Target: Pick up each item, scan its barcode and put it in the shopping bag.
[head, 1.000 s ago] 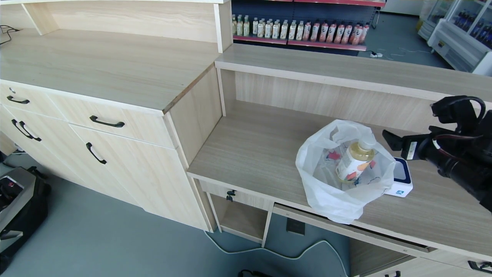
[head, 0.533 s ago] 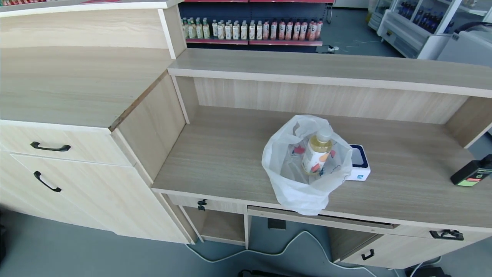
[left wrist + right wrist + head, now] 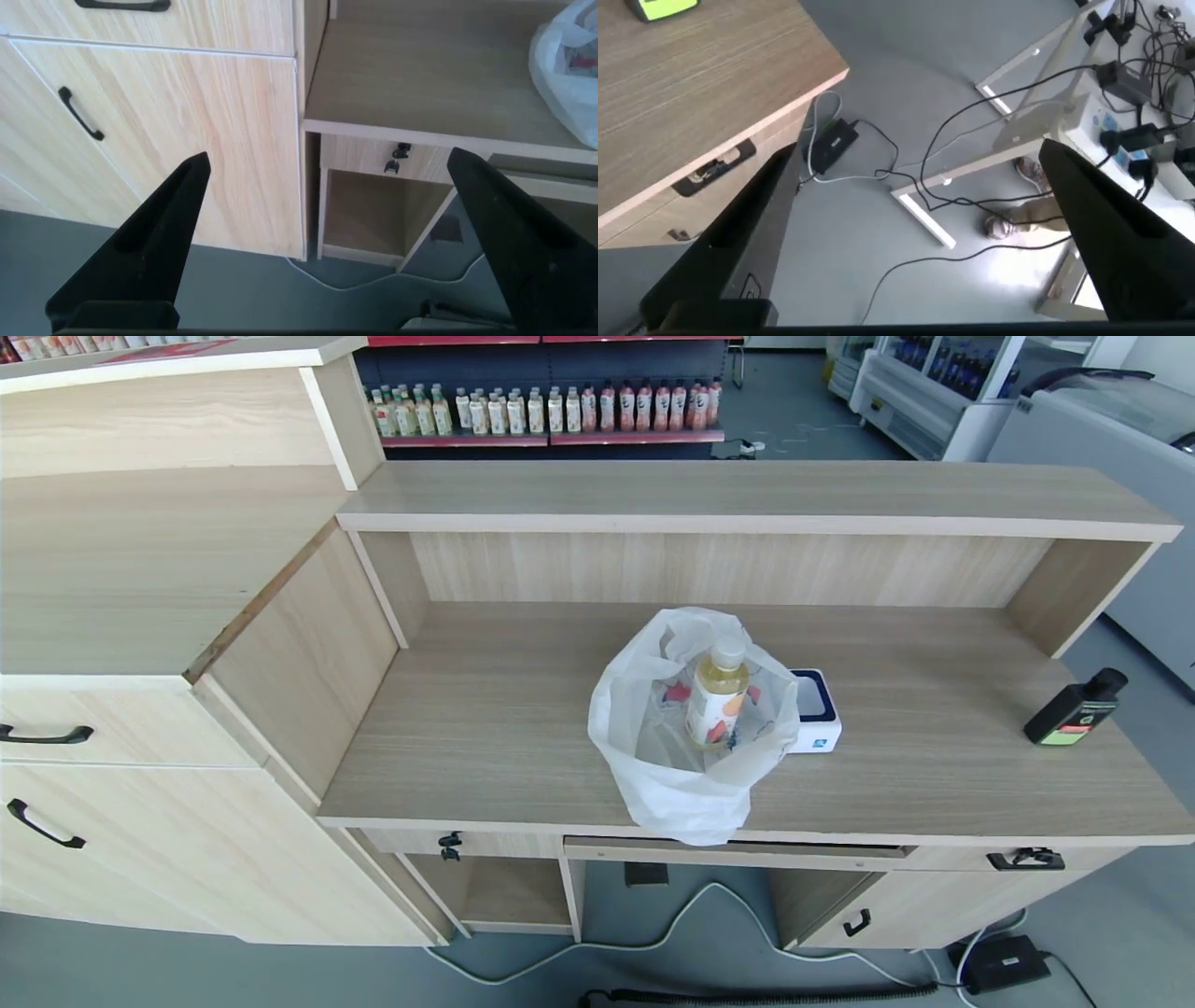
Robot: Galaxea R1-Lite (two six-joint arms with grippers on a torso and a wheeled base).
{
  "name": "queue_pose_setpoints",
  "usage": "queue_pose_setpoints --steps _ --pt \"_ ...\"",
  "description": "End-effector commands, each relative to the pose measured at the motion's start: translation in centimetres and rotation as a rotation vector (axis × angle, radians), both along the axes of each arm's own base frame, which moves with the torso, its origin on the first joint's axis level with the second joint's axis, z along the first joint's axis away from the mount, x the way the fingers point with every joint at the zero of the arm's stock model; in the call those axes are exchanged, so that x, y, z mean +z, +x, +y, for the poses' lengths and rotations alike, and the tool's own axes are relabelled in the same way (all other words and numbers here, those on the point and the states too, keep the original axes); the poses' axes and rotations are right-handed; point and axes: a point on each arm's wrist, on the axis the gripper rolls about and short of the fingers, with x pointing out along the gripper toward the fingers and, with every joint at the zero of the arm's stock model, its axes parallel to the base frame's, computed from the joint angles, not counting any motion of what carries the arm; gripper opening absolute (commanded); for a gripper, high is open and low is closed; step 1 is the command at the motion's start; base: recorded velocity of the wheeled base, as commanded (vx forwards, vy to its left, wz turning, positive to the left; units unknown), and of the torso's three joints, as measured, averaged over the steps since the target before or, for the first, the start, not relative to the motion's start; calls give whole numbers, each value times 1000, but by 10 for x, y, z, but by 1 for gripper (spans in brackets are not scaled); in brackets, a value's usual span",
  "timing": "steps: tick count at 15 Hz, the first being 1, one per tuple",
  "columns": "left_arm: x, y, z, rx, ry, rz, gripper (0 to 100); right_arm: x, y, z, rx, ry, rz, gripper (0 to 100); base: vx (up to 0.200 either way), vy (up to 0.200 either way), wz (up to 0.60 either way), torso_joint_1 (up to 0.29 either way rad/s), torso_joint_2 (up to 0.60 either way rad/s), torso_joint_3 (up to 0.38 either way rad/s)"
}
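A white shopping bag (image 3: 691, 775) stands open in the middle of the wooden counter (image 3: 504, 728). Inside it a tea bottle (image 3: 717, 700) with a white cap stands upright. A white scanner (image 3: 817, 719) with a dark top sits against the bag's far right side. A black bottle (image 3: 1074, 709) with a green label lies near the counter's right end; its label (image 3: 663, 7) shows in the right wrist view. My left gripper (image 3: 327, 243) is open, low in front of the cabinet, with the bag (image 3: 570, 65) far off. My right gripper (image 3: 920, 243) is open over the floor beside the counter's end.
A taller cabinet (image 3: 140, 579) with black-handled drawers adjoins the counter on the left. A raised ledge (image 3: 747, 495) runs along the back. Under the counter are a drawer handle (image 3: 1025, 859) and an open cubby (image 3: 374, 215). Cables and a power brick (image 3: 836, 145) lie on the floor.
The head camera has swung to the right, bringing the black bottle into view. The right arm that showed at the picture's right edge one second ago has left the head view.
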Motion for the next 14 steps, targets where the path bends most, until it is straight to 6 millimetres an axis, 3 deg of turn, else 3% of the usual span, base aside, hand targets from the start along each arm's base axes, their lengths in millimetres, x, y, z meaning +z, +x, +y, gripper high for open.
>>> queue_pose_setpoints --steps 1,5,12,14 --pt "0 0 0 1 0 -2 100 0 4 -5 40 18 -9 100 0 0 0 0 0 0" --pt "0 0 0 -1 0 0 100 2 6 -4 75 20 -20 100 0 0 0 0 0 0" --pt "0 0 0 -3 -12 -3 100 7 18 15 166 1 -38 100 0 0 0 0 0 0" --pt "0 0 0 0 -16 -2 100 6 19 14 166 4 -35 100 0 -200 0 0 10 2"
